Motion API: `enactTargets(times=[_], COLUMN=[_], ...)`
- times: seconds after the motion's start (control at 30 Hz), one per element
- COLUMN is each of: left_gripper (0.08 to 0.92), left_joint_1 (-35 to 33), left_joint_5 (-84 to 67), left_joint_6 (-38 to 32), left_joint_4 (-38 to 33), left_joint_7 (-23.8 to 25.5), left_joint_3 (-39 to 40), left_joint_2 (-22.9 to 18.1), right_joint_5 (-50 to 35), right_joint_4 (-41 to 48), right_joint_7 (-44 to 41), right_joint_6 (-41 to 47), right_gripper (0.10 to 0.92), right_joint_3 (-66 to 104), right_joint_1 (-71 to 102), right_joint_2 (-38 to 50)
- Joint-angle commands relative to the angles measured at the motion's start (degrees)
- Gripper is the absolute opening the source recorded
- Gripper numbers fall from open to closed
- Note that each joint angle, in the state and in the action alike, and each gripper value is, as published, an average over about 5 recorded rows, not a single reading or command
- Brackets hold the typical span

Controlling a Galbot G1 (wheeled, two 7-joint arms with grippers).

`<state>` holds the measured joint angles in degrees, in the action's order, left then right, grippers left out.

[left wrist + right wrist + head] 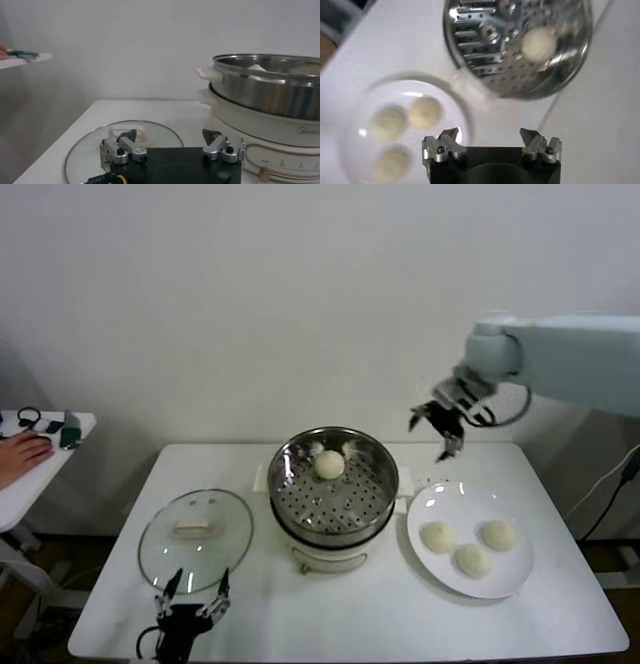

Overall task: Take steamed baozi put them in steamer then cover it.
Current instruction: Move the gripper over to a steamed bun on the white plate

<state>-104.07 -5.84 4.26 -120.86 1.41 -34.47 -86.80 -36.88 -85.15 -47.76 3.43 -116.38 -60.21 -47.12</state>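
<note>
One baozi (329,464) is seen in the steamer (333,484) at frame centre; three are left on the plate (470,541), lower right. The right gripper (440,427) is held released above, probably for the next pick. The left gripper (190,601) is parked, released, by the lid (195,527).

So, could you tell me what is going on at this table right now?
One baozi lies in the steamer; three baozi wait on the white plate. The right gripper hangs empty, jaws open, above the table between steamer and plate. The left gripper is parked, open, beside the glass lid, which lies on the table.
</note>
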Motion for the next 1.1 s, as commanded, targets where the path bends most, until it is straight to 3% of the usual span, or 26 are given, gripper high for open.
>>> enactTargets(times=[0.03, 0.43, 1.1], left_gripper=[0.823, 0.823, 0.823], left_joint_1=[-0.06, -0.56, -0.66], left_joint_5=[0.17, 0.57, 0.18], left_joint_6=[0.18, -0.16, -0.6], left_joint_4=[0.21, 0.53, 0.99], left_joint_7=[-0.27, -0.48, -0.68], left_joint_3=[0.27, 0.27, -0.02], left_joint_2=[-0.26, -0.62, -0.52], right_joint_5=[-2.71, 5.61, 8.73], right_joint_4=[-11.27, 2.4, 11.89], right_joint_7=[5.19, 7.0, 7.07], right_joint_6=[18.35, 19.89, 18.44], right_gripper=[0.823, 0.823, 0.814], right_joint_3=[-1.14, 21.28, 29.33], right_joint_1=[7.43, 34.28, 40.96], right_joint_2=[12.96, 10.62, 2.91])
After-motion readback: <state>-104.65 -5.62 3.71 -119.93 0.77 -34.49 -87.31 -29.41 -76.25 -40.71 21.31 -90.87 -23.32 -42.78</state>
